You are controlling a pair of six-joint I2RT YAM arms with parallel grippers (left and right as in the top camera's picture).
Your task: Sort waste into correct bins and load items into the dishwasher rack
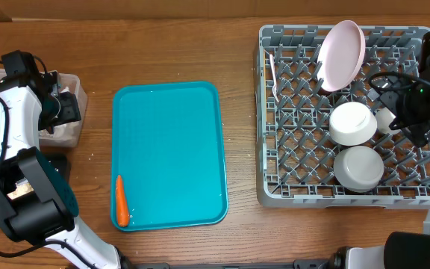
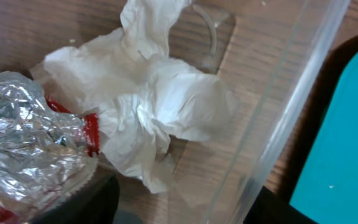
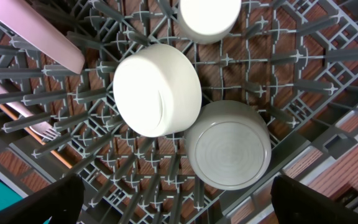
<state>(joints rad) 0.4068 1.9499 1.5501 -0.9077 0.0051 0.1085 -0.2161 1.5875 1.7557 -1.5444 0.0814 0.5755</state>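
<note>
Crumpled napkin (image 2: 166, 112) and foil wrapper (image 2: 30, 143) lay touching inside clear tub (image 2: 291, 106), left gripper (image 1: 62, 108) over tub, opening could not be told, carrot piece (image 1: 122, 200) lay on teal tray (image 1: 170, 149), plate (image 1: 340, 54), two upturned bowls (image 1: 352, 122), cup (image 3: 209, 17) and fork (image 3: 42, 132) sat in rack (image 1: 304, 112), right gripper (image 3: 180, 202) spread wide above bowls.

Upper left of the overhead view, the clear plastic rectangular tub (image 1: 81, 96) runs off the frame's edge, largely covered by the left arm. The left gripper (image 1: 67, 107) is too dark there to read its jaws. At right, the small white cup (image 1: 384, 119) lies half hidden under the right arm. In the left wrist view, the crumpled red-and-silver foil wrapper (image 2: 23, 143) is cropped left and bottom, beside a blurred dark shape (image 2: 92, 202).
</note>
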